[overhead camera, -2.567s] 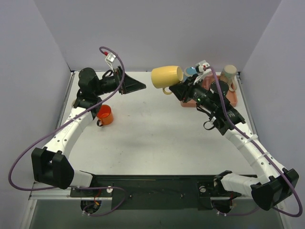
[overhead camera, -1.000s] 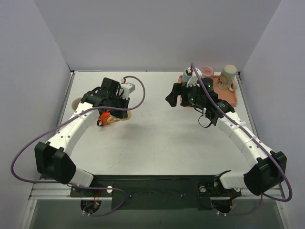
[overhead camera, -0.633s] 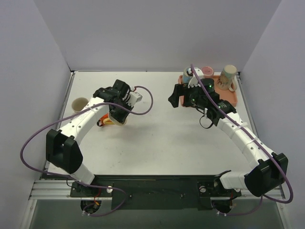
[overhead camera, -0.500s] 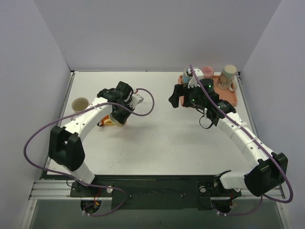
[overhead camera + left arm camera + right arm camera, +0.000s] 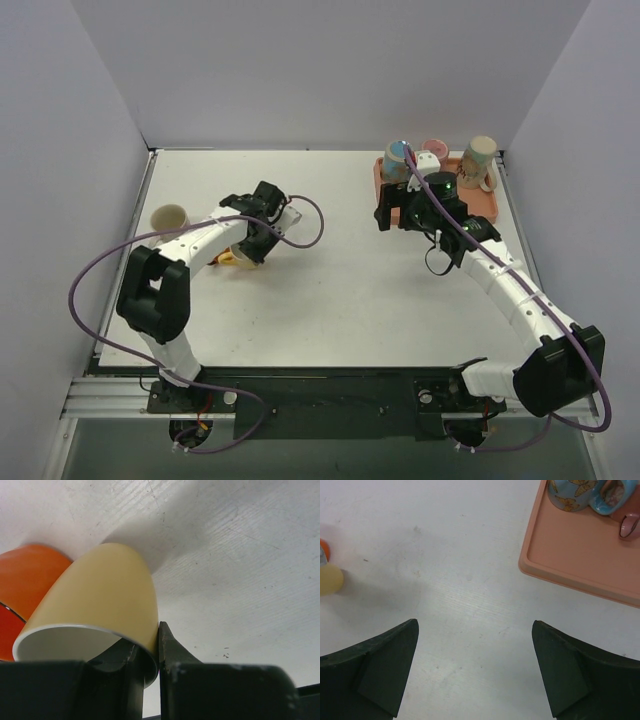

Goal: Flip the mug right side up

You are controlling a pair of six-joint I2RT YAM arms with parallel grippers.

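Observation:
The yellow mug (image 5: 105,595) fills the left wrist view, tilted, its white-rimmed mouth facing the camera and its base toward the table. My left gripper (image 5: 148,640) is shut on the mug's rim, one finger inside the mouth and one outside the wall. From above, only a sliver of the mug (image 5: 238,259) shows under the left gripper (image 5: 252,243). An orange mug (image 5: 27,580) sits right beside it. My right gripper (image 5: 474,625) hangs open over bare table near the tray, with nothing between its fingers (image 5: 388,207).
A pink tray (image 5: 487,205) at the back right holds a blue butterfly mug (image 5: 397,155), a pink mug (image 5: 434,148) and a beige mug (image 5: 480,158). A beige cup (image 5: 168,217) stands near the left edge. Purple cables loop from both wrists.
The left gripper has carried the yellow mug left and down, next to the orange mug. The right gripper has swung right toward the tray and opened.

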